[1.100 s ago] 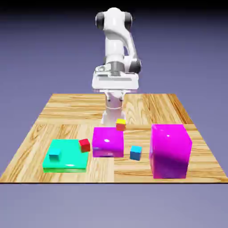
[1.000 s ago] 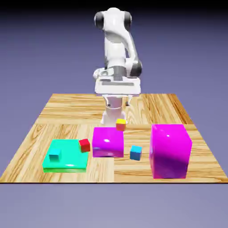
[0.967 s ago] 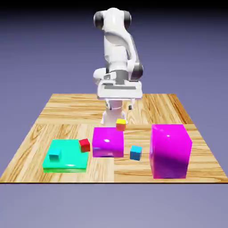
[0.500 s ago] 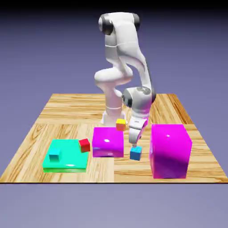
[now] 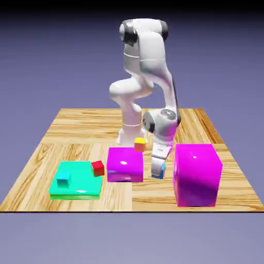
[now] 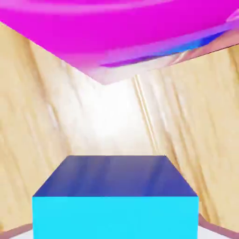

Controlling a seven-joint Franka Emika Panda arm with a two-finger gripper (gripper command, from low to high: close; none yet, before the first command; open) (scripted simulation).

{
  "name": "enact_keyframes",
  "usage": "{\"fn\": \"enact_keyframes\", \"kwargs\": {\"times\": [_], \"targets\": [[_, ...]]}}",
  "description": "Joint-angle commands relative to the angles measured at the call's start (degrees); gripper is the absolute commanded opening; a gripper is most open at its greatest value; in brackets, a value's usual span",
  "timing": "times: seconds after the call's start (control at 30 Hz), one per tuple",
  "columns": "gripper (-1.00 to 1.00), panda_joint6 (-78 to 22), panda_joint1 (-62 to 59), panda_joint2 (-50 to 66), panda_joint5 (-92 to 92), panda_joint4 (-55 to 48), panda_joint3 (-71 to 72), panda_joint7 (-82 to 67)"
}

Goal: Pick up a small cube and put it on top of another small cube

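Exterior view: the white arm [image 5: 147, 77] bends down over the wooden table [image 5: 77, 129], and its gripper [image 5: 158, 167] holds the small blue cube [image 5: 160, 172] just off the wood in the gap between the low magenta block [image 5: 125, 164] and the tall magenta block [image 5: 197, 174]. Only a sliver of the cube shows beside the fingers [image 5: 156, 166], blue with a cyan edge. A tiny red cube [image 5: 97, 168] sits tilted at the corner of the flat green slab [image 5: 77, 185], touching the slab and just beside the low magenta block; a tiny teal-green cube [image 5: 63, 179] rests on the slab near its edge at the exterior view's left. A small yellow-and-orange cube [image 5: 139, 144] lies on the back right corner of the low magenta block, near the arm's base.

Hand view: the small blue cube [image 6: 115, 198] fills the lower part of the frame, large and centred. Its near face is flat, bright cyan; its upper face is deep blue with faint lengthwise streaks. Pale grey corners at the bottom edge, on either side of the cube, are too small to read. Beyond the cube lies pale wood grain, and a magenta block's edge [image 6: 116, 32] crosses the top of the frame.
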State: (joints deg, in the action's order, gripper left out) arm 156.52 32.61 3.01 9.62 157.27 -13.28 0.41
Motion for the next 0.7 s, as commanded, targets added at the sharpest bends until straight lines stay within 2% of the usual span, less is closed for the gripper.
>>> {"fn": "enact_keyframes", "kwargs": {"times": [0.0,0.67], "targets": [[-1.0,0.04,0.03,0.0,0.0,0.0,-0.03,0.0],[-1.0,-32.63,-36.36,-41.53,-28.66,6.46,33.67,-7.29]]}}
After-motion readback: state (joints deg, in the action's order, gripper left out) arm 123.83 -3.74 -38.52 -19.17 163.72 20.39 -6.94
